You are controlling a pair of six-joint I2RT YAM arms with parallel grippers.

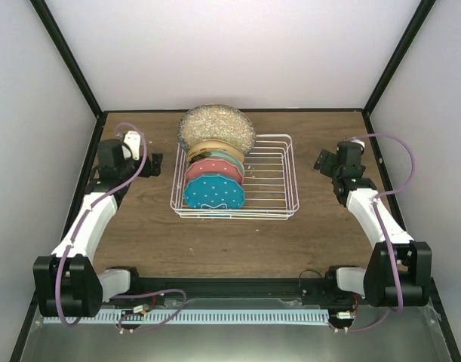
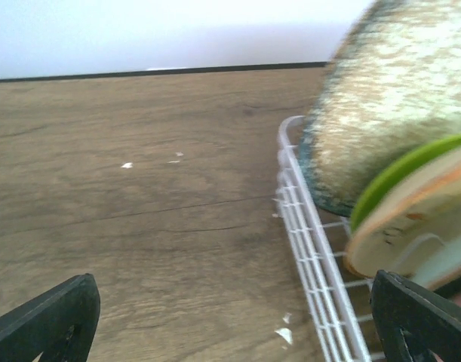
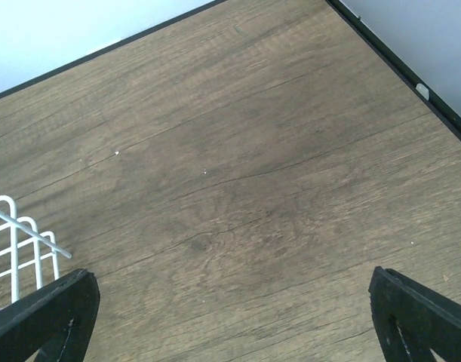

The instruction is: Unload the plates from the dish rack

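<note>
Plates are stood on edge in the left half of the white wire dish rack (image 1: 271,181). The blue dotted plate (image 1: 213,193) is placed frontmost and the large grey speckled plate (image 1: 216,127) rearmost. Those between are largely overlapped (apparently four). The left gripper (image 2: 234,320) and right gripper (image 3: 230,317) are spread wide, with nothing held.

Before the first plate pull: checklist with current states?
1. Left claw open and empty: ok.
2. Right claw open and empty: ok.
3. Plates standing on edge in the dish rack: ok.
4. Left claw apart from the rack's left rail: ok in the top view.
5. Table has bare wood on both sides of the rack for set-down: ok.
6. Plate count: cannot tell, as they overlap in front of the grey speckled plate.
</note>
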